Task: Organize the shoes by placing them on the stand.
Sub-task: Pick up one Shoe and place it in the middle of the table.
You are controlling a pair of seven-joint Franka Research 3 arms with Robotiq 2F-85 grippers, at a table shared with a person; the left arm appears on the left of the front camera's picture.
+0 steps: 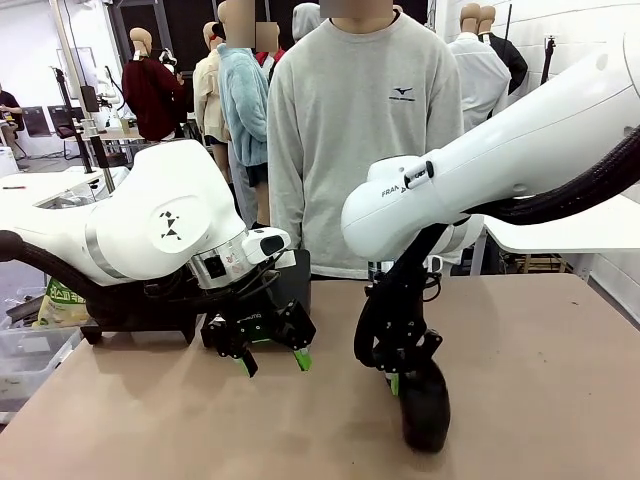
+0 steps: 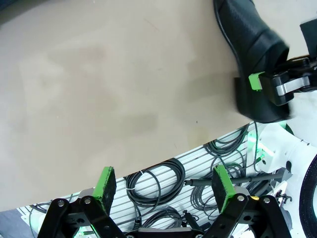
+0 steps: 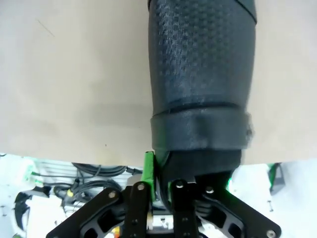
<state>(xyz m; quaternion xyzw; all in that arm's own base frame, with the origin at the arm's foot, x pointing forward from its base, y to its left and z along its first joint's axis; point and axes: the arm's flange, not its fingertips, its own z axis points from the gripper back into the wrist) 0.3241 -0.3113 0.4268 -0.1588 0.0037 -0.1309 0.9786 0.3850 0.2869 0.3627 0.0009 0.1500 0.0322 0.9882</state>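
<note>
One black shoe (image 1: 427,410) lies on the tan table (image 1: 540,400) right of centre, toe away from me. My right gripper (image 1: 397,383) comes down on its heel end and is shut on the heel wall. In the right wrist view the shoe (image 3: 200,74) stretches away from the right gripper (image 3: 163,171); one green pad (image 3: 147,167) presses its outer side and the other finger is hidden by the shoe. My left gripper (image 1: 272,360) hangs open above the table at centre-left, holding nothing. The left wrist view has the left gripper (image 2: 163,176) open and the shoe (image 2: 252,44) beyond it.
A low black stand-like frame (image 1: 130,322) sits behind my left arm, mostly hidden by it. A person in a grey sweatshirt (image 1: 365,130) stands at the far side. A clear bin (image 1: 25,360) lies off the table's left edge. Cables (image 2: 158,181) lie below the near edge.
</note>
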